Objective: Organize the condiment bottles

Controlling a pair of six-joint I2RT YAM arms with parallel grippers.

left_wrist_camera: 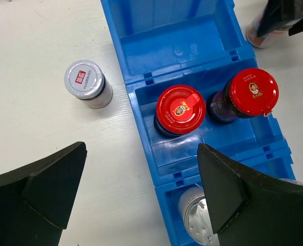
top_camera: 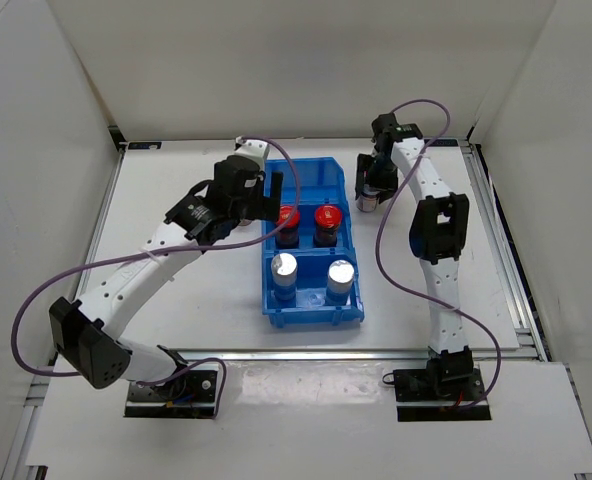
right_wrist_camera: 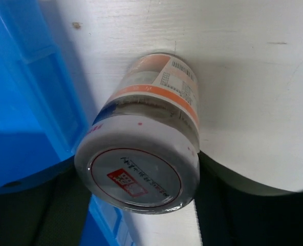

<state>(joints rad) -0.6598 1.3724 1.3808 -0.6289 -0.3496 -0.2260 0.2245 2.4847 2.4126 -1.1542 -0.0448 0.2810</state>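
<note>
The blue bin (top_camera: 306,180) has three compartments. Its far one is empty. The middle one holds two red-capped jars (left_wrist_camera: 180,109) (left_wrist_camera: 253,91), and the near one holds two silver-topped jars (top_camera: 285,266) (top_camera: 341,271). A pale jar with a printed lid (left_wrist_camera: 85,82) stands on the table left of the bin. My left gripper (left_wrist_camera: 141,189) is open and empty above the table beside the bin's left wall, near side of that jar. My right gripper (right_wrist_camera: 136,205) is shut on the second printed-lid jar (right_wrist_camera: 156,92), just right of the bin's far end. I cannot tell if this jar touches the table.
The white table has raised metal rails at its left (top_camera: 104,210) and right (top_camera: 491,220) edges and white walls around it. The right arm's cable (top_camera: 381,250) loops over the table right of the bin.
</note>
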